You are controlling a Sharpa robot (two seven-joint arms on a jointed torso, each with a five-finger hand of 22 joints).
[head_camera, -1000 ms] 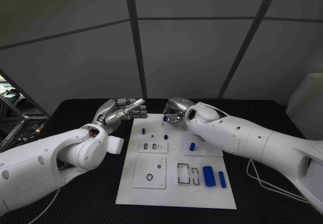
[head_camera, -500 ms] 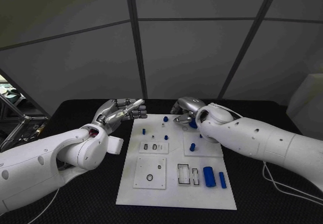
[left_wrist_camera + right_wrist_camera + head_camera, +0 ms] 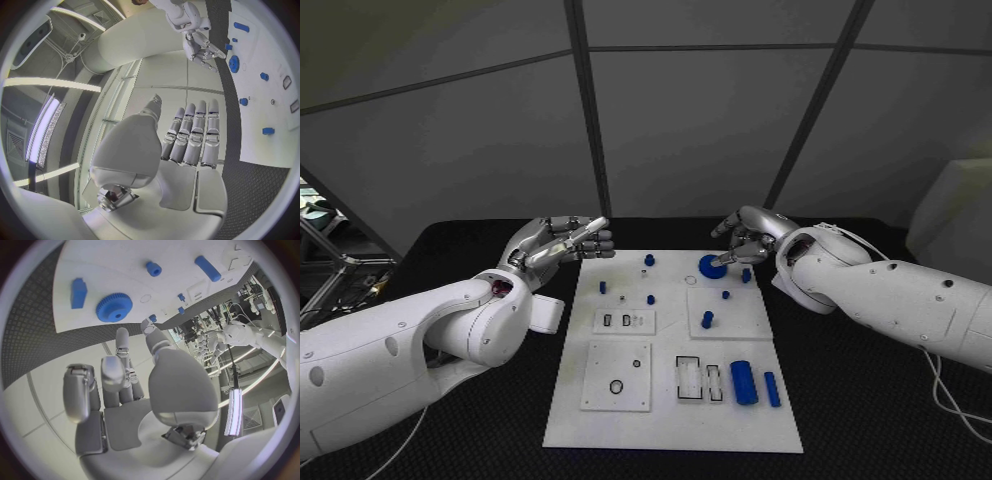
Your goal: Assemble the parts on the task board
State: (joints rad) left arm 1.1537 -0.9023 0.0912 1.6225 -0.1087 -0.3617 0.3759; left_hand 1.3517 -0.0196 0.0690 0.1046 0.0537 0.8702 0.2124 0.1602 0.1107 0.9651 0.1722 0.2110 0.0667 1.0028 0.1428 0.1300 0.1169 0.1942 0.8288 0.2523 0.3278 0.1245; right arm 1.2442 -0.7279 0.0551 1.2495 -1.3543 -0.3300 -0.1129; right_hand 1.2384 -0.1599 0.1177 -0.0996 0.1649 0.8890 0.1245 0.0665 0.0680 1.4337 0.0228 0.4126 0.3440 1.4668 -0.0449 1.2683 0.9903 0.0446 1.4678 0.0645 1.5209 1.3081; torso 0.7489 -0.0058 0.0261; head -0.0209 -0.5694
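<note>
Head view dim, evenly lit from above; task board [image 3: 672,400] stands out bright against dark table [image 3: 877,400]. Wrist views strongly fisheye-bent at rims; ceiling light strips glare.

We see grey wall panels [image 3: 689,130] split by dark seams at twelve o'clock, behind the black desk [image 3: 877,400].

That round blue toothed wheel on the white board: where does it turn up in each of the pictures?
Head view: blue gear at the task board's far end, just by the right hand.
Left wrist view: gear near that same hand.
Right wrist view: gear beyond the fingertips.
Shared landmark: the right hand.
</note>
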